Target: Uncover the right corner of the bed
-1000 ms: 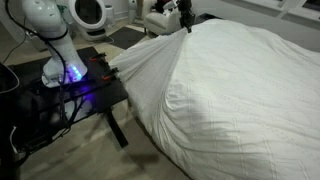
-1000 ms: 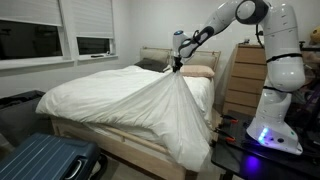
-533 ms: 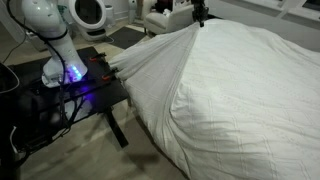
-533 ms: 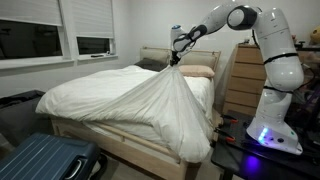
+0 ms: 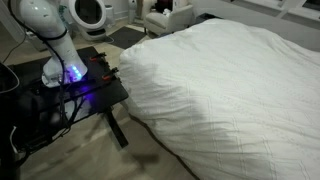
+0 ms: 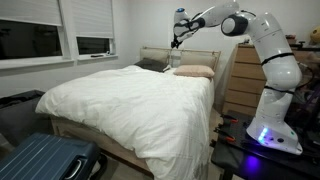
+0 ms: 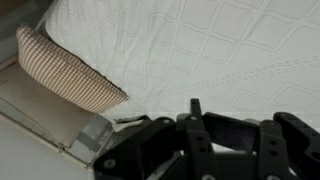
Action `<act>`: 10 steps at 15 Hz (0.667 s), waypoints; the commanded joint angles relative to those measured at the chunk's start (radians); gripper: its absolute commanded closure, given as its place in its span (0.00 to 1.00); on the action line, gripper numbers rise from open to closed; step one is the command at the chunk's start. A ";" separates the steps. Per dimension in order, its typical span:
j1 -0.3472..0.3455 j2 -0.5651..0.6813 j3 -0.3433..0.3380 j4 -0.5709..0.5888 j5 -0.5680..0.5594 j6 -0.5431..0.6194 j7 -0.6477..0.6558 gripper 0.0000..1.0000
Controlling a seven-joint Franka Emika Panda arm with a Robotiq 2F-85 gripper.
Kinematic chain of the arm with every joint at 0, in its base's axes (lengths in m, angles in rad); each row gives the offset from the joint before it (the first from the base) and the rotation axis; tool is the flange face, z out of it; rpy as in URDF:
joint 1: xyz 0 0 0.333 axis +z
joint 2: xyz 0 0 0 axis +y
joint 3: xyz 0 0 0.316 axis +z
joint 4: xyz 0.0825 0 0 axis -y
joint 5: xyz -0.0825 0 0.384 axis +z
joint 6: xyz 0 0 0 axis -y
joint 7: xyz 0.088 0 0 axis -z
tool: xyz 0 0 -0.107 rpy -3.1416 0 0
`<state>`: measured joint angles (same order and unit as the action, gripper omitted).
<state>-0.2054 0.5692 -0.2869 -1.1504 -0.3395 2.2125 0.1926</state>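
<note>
Beside the black table (image 5: 100, 95), the right corner of the bed (image 5: 132, 72) is lying wholly covered by the puffy white duvet (image 5: 230, 90), which is draping down over the side. Only an exterior view is showing the pale wooden frame (image 6: 105, 145) and the arm (image 6: 255, 35) (image 6: 179, 18) reaching high over the pillow (image 6: 193, 71), with the gripper hanging well clear of the bedding. The wrist view alone is showing the pillow's stripes, the quilted stitching, and the fingers (image 7: 195, 112) standing apart, gripping nothing.
</note>
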 commanded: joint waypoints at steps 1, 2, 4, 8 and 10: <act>-0.092 0.109 0.052 0.247 0.135 -0.176 -0.180 0.75; -0.113 0.129 0.076 0.298 0.179 -0.251 -0.252 0.82; -0.129 0.165 0.110 0.396 0.224 -0.394 -0.354 0.60; -0.123 0.144 0.161 0.441 0.232 -0.622 -0.518 0.29; -0.111 0.111 0.180 0.421 0.223 -0.708 -0.596 0.15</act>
<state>-0.3192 0.7004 -0.1313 -0.7555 -0.1246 1.6240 -0.2938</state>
